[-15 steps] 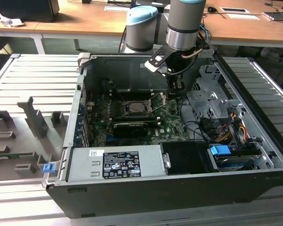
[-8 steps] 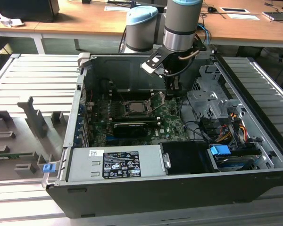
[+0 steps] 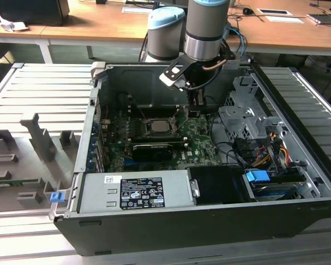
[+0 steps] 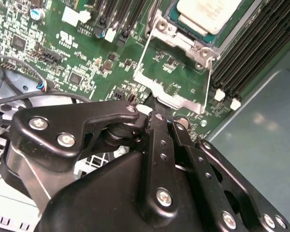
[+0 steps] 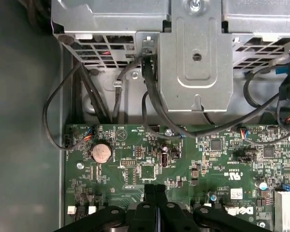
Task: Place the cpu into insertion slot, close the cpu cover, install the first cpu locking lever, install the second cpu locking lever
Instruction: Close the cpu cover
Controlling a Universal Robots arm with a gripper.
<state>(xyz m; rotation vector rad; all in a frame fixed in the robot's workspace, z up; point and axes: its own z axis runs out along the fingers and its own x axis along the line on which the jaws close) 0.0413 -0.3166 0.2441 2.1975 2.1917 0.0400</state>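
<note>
A ribbed grey metal bench (image 3: 33, 88) carries the open black computer case (image 3: 209, 232), with wooden desks (image 3: 99, 22) behind. The black gripper (image 4: 160, 112) is held with its fingers (image 5: 150, 198) pressed together, tips at the free edge of the opened square silver metal cpu cover (image 4: 176, 100). Just beyond the cover, the pale tan-silver square cpu (image 4: 208, 14) is seated in its socket on the green motherboard (image 4: 77, 58).

tool (image 4: 159, 108): mine, fingers pressed together, tips at the cpu cover's free edge
cpu cover (image 4: 176, 100): swung open off the socket, green motherboard (image 4: 87, 58) showing through its middle
cpu (image 4: 208, 14): lying in the socket
</note>
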